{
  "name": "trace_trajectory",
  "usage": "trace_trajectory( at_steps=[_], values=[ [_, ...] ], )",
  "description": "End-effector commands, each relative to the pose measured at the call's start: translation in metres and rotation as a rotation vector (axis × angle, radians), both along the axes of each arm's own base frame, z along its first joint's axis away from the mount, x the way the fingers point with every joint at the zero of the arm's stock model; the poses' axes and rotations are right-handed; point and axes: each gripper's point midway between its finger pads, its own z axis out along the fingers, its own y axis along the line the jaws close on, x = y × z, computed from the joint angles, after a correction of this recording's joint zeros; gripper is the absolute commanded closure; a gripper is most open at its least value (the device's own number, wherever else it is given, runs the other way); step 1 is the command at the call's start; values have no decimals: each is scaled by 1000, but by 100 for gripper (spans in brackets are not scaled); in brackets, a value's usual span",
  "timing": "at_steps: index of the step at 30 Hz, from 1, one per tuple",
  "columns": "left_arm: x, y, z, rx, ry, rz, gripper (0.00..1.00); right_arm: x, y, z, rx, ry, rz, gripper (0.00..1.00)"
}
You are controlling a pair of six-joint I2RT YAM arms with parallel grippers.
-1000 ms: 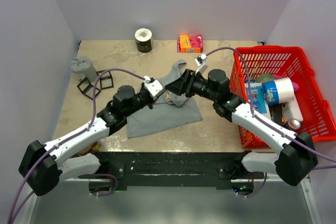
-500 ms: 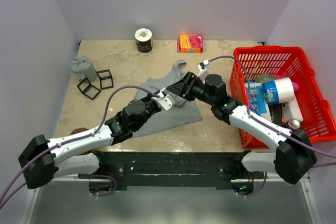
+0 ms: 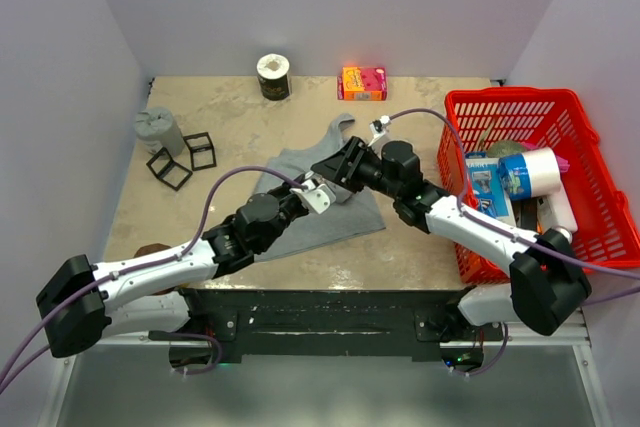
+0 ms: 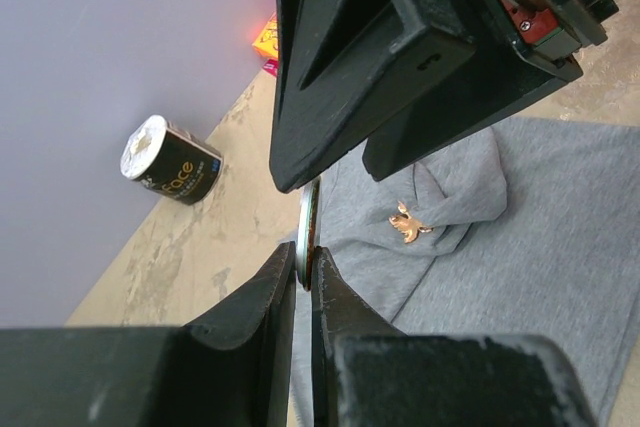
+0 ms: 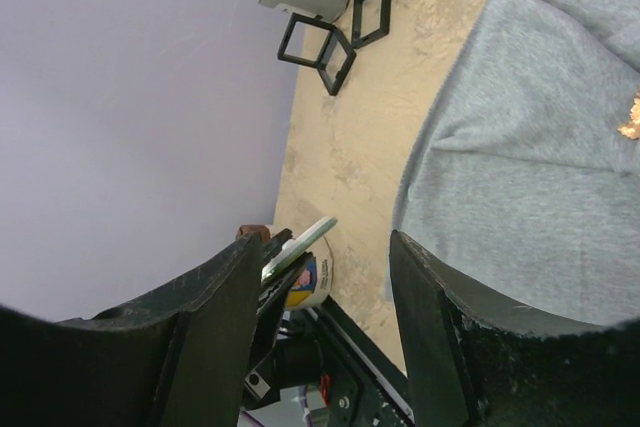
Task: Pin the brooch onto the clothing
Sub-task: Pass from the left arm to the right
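Over the beige table (image 3: pixel 230 127), my left gripper (image 4: pixel 305 255) pinches a thin pale metal disc (image 4: pixel 309 212) edge-on between pressed-together fingers. The right gripper (image 5: pixel 325 247) hangs just beside it, fingers spread and nothing between them. The tiny orange-red star-shaped brooch (image 4: pixel 405 224) lies on a raised fold of the plain grey knit tank top (image 4: pixel 530 247), which is laid out on the table beneath both arms. Whether its pin has bitten into the cloth I cannot tell.

I take the disc for the brooch's backing piece (a guess from its shape alone), and the step in hand looks like passing it from the left gripper to the right. To get it behind the fabric after that, I would:
- grip the disc firmly by its rim;
- bring the left fingers down on the fold beside the brooch rather than on it;
- lift only one layer of knit;
- slide the disc in flat beneath the star.

The cloth is soft and will likely drag, so a slow approach should stop the brooch rolling off the fold.
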Motion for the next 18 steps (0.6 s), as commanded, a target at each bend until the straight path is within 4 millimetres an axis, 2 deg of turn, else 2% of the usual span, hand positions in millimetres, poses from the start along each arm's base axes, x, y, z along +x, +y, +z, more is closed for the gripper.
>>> trace_trajectory(
  at_steps=[1,9,18],
  values=[
    [2,-4,12,-53,-26,8,100,-2,14,33,77,-54,36,43],
    [4,-7,6,-31,-16,19,100,-11,28,31,85,-30,66,48],
    [0,-8,3,-2,-34,24,100,-7,35,16,66,5,79,76]
  ],
)
